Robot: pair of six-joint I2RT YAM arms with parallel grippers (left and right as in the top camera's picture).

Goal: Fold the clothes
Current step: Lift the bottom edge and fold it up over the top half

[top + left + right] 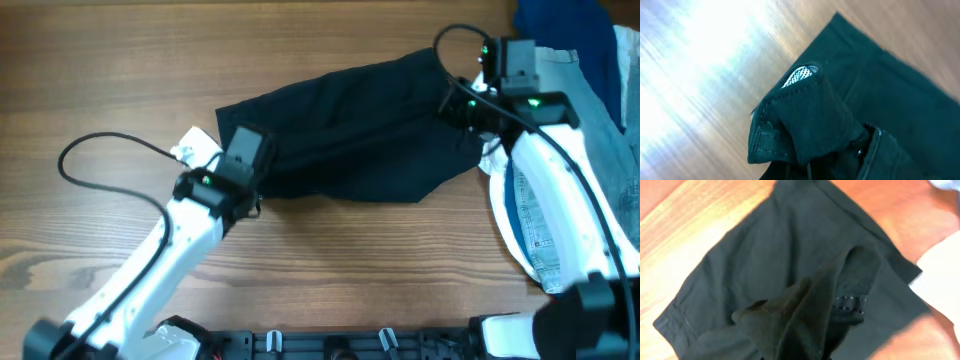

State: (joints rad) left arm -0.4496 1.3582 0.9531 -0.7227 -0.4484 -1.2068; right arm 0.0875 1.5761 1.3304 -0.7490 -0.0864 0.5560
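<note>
Holding the black shorts (350, 120) at 2 ends, had them stretched on a slant across the middle of the counter (90, 60), flat in the main but lifted where gripped.

Pinched the lower-left corner with the left gripper (255, 170), closed on a bunched fold of hem (805, 120). Could not see the fingers themselves under the cloth in the left wrist view, but judged the grip from the fabric tenting up toward the camera, with a patch of white mesh lining (800, 75) bared beside it.

Did likewise at the upper-right end with the right gripper (462, 108): closed, by the look of it, on a raised peak of cloth (790, 315) near a line of stitching (850, 302), fingers again hidden.

Probably took opposite ends so as to draw out slack and carry the edge between them over the rest for the 1st fold. Judged that fold not yet made, with the held edge still on its way over the rest of the cloth.

Had the pale denim garment (590, 90) and the dark blue cloth (565, 25) off at the right edge, just beside the right-hand end, so risked snagging them on a wide swing.
</note>
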